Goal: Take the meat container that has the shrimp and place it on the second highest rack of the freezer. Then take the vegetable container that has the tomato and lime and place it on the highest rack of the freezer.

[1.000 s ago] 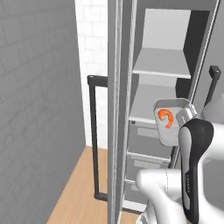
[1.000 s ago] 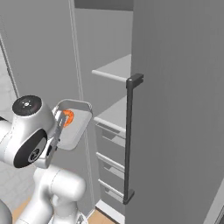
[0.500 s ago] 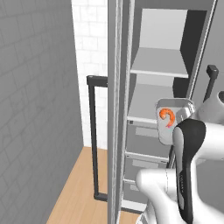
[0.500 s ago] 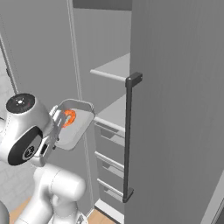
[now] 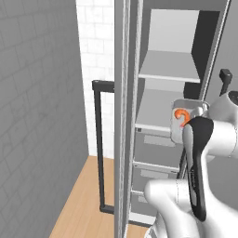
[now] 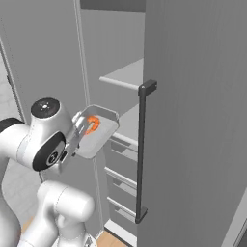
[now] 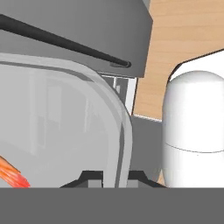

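My gripper [image 6: 80, 124] is shut on the near rim of the meat container [image 6: 100, 132], a clear grey tray holding the orange shrimp [image 6: 92, 124]. In the hand view the tray's rim [image 7: 119, 127] runs between my fingertips [image 7: 94, 176], with the shrimp [image 7: 10, 173] at the lower left. I hold the container [image 5: 187, 122] in front of the open freezer [image 5: 169, 28], level with the second highest rack [image 5: 155, 111]. The highest rack [image 5: 169, 72] lies above it. The vegetable container, tomato and lime are out of view.
Grey drawer fronts [image 5: 155, 151] stack below the racks. The freezer's open door [image 6: 193, 120] with its black bar handle [image 6: 141, 149] stands to the right of the tray. A second door edge [image 5: 122, 116] and black handle [image 5: 98, 144] rise on the left. Wooden floor [image 5: 83, 200] lies below.
The arm has lifted the container a little and carried it closer to the freezer shelves. The gripper has stayed shut on the rim.
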Controlling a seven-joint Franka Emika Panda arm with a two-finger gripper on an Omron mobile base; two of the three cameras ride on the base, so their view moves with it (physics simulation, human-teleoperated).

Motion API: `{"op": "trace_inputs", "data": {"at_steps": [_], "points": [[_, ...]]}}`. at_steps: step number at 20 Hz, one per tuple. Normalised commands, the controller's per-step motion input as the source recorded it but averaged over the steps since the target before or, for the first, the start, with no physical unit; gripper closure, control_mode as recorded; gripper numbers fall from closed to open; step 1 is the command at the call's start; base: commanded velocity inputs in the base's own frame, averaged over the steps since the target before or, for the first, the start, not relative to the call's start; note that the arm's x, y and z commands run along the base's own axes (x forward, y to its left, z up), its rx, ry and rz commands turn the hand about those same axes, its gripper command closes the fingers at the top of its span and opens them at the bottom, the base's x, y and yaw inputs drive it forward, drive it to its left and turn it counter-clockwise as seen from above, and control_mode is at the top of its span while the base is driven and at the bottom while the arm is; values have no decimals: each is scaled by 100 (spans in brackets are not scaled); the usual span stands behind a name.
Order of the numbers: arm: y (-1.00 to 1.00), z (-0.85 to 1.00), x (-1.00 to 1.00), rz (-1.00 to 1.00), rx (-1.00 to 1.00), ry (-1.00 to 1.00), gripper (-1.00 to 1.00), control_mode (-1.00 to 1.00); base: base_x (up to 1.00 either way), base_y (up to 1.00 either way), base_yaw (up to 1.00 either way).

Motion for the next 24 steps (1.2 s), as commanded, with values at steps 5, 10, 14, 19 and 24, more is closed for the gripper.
{"op": "trace_inputs", "data": {"at_steps": [5,10,14,19,24], "points": [[-3,-6,60,-5,-1,0,100,-100,0,0,0],[-9,-11,56,-4,0,0,100,-100,0,0,0],[-14,-23,53,0,0,2,100,-100,0,0,0],[-10,-38,63,0,0,5,100,-100,0,0,0],[-30,-16,52,0,0,0,100,-100,0,0,0]]}}
